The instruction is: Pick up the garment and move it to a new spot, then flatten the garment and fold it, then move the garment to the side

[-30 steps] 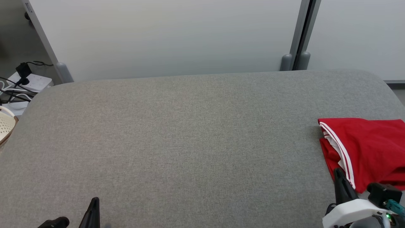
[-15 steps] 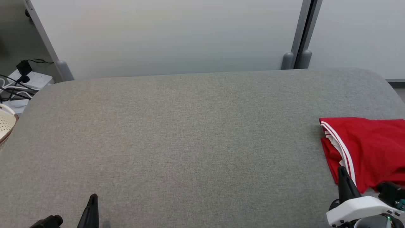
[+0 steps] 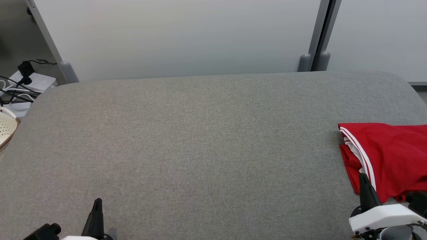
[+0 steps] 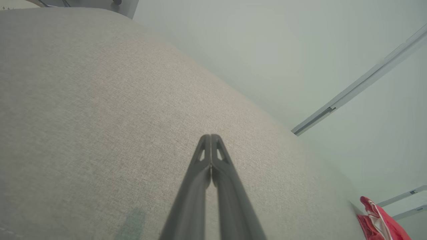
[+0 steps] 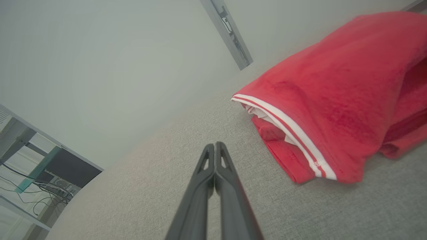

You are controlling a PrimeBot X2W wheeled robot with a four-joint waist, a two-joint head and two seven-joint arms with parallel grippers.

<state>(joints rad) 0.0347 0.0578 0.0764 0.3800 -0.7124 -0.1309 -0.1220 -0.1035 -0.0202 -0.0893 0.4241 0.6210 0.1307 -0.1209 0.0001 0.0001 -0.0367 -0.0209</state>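
We see a broad grey fabric-covered counter (image 3: 200, 140) with rounded corners. Pale partition panels (image 3: 173, 36) stand behind it, joined by a grey post (image 3: 320, 33). The red garment (image 3: 393, 156) lies on the counter's right side, running off the head view's right edge. It is gathered into a compact folded stack, with a white-striped hem and a slip of white lining showing along its left edge. The fold is loose, with the upper layer draped over the lower ones. The right gripper (image 5: 215, 144) sits low at the near right, just beside the garment's near-left corner but apart from it. Its jaws are clenched together on nothing and point along bare counter. The left gripper (image 4: 210, 136) is at the near left, well apart from the garment, its jaws likewise pressed together and empty over bare fabric. A pale woven basket (image 3: 6, 128) peeks in at the far left edge, and beyond it a white power strip (image 3: 30, 81) with dark cables lies on the floor. We judge that the folding is done and the garment already set to the side, so the last step looks finished or very nearly so. If anything remains, we think it is to draw the right arm clear without snagging the striped hem. Should the stack need squaring, those jaws would first have to part before nipping an edge.
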